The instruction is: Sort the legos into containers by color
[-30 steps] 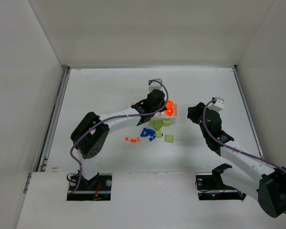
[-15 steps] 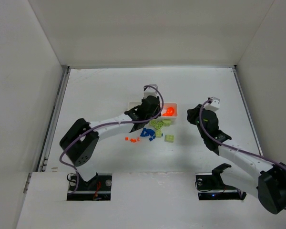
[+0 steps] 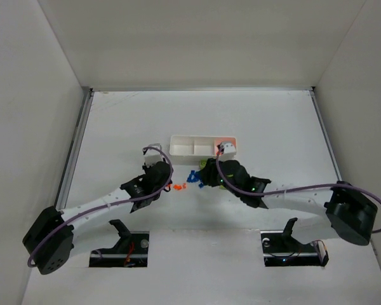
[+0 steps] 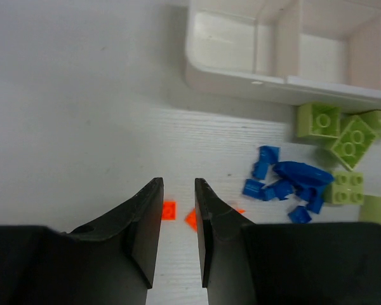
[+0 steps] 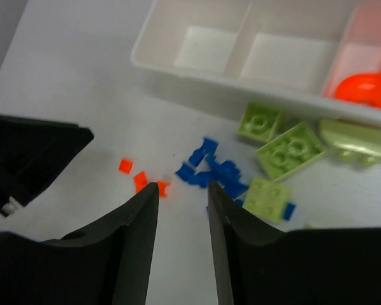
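Note:
The white tray (image 3: 192,145) lies mid-table; its right compartment holds orange-red pieces (image 5: 367,88), the other two look empty. Loose legos lie just in front of it: small orange-red bits (image 3: 176,187), a blue pile (image 3: 193,177) and lime green bricks (image 5: 291,150). My left gripper (image 3: 165,183) is open and empty, low over the table, with an orange-red bit (image 4: 169,210) showing between its fingers (image 4: 146,216). My right gripper (image 3: 204,176) is open and empty above the blue pile (image 5: 209,169); the green bricks (image 4: 352,140) lie to its right.
The left gripper's dark body (image 5: 32,152) shows at the left of the right wrist view, close to the right gripper. White walls enclose the table on three sides. The tray's near wall (image 4: 267,81) stands just behind the loose bricks.
My left gripper has pulled back from the tray's right compartment to the orange-red bits at the near left. My right arm has swung left from the table's right side to over the pile.

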